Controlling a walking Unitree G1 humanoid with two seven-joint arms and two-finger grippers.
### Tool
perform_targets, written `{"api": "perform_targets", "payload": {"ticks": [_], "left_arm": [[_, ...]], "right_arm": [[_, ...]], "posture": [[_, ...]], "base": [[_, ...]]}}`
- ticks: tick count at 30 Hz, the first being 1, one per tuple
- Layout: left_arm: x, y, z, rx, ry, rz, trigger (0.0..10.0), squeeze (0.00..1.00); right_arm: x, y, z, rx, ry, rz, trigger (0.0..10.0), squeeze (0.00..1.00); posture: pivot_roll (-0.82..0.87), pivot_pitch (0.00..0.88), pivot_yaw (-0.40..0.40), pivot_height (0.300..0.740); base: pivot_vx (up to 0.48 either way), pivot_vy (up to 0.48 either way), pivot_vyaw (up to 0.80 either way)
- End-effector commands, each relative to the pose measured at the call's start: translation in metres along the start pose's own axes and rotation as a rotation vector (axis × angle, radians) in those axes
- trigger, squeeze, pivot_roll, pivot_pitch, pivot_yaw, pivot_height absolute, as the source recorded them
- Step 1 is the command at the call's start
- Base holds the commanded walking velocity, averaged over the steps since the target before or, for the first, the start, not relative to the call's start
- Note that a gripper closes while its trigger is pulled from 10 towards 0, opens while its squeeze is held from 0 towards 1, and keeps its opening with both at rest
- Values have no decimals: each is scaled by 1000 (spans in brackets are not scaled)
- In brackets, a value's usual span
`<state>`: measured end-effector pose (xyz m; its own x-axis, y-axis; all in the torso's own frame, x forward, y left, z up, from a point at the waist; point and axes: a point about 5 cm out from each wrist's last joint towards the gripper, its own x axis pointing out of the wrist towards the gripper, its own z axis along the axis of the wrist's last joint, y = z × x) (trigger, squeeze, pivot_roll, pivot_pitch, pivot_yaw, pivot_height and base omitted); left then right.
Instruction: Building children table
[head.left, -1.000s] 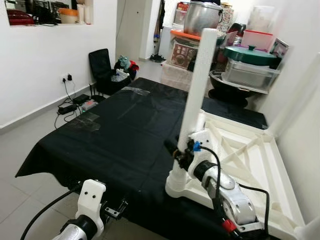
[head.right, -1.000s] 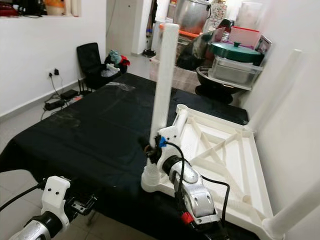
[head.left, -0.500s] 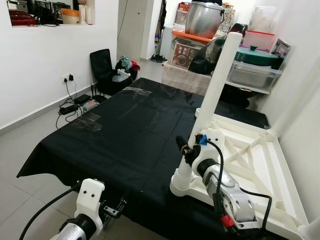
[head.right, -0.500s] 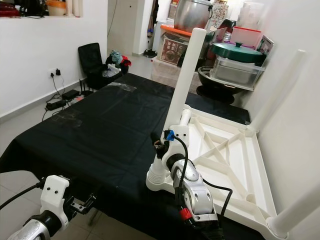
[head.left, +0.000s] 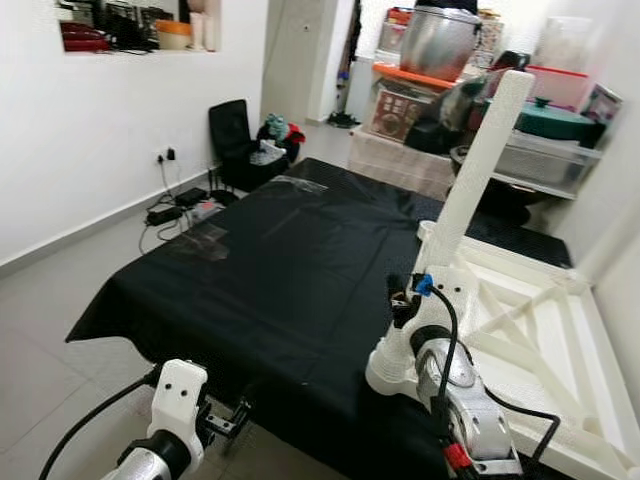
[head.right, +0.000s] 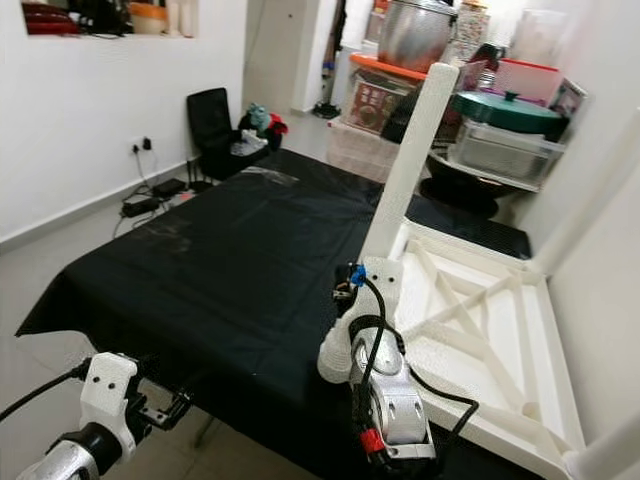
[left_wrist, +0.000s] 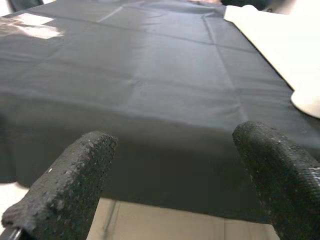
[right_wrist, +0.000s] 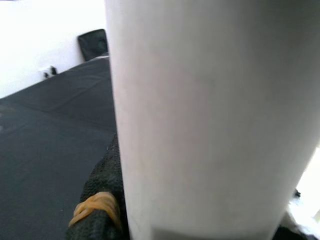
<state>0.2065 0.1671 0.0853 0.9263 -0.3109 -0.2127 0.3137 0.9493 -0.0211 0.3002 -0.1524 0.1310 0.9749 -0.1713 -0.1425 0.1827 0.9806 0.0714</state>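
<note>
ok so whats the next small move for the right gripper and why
Probably tip the leg further over to the right. The right gripper clamps it low, its base sits in the tabletop's corner socket, and it leans away, so it looks unseated.

White walls (head.left: 90, 130); grey tiled floor (head.left: 40, 320); black chair (head.left: 235, 140) (clothes heaped on it); cluttered shelves (head.left: 480, 70) beyond

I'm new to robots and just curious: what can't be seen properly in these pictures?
- Right gripper: head views, wrist and leg hide its grip.
- Leg's socket: right arm covers the joint.
- Table top: cut off at the right edge.
- Right wrist view: leg blurred, too close.
</note>
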Motion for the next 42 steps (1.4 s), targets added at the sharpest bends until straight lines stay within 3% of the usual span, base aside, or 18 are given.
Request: {"api": "perform_targets", "payload": {"ticks": [1,12,19,21,29,37,42], "left_arm": [[1,0,-1,1,-2,-2,10000,0],[1,1,-2,2,-1,-2,10000,0],[1,0,-2,2,-4,-1,10000,0],[1,0,0,2,-7,-1,10000,0],[2,0,0,3,-7,-3,10000,0],[2,0,1,2,-7,-5,10000,0],[2,-1,1,2,-6,-7,10000,0]], "right_arm": [[-8,-66,-39,-90,167,-385,10000,0],[-13,-80,-32,-48,172,-600,10000,0],[-13,-81,-30,-50,163,-623,10000,0],[-10,-77,-28,-28,119,-549,10000,0],[-8,-74,-24,13,84,-441,10000,0],[-7,-75,-21,52,65,-399,10000,0],[-8,-70,-11,126,-8,-327,10000,0]], "posture": [[128,0,-144,740],[125,0,-138,740],[124,0,-140,740],[123,0,-140,740],[123,0,-140,740],[118,0,-138,740],[114,0,-136,740]], "base": [[0,0,0],[0,0,0],[0,0,0],[0,0,0],[0,0,0],[0,0,0],[0,0,0]]}}
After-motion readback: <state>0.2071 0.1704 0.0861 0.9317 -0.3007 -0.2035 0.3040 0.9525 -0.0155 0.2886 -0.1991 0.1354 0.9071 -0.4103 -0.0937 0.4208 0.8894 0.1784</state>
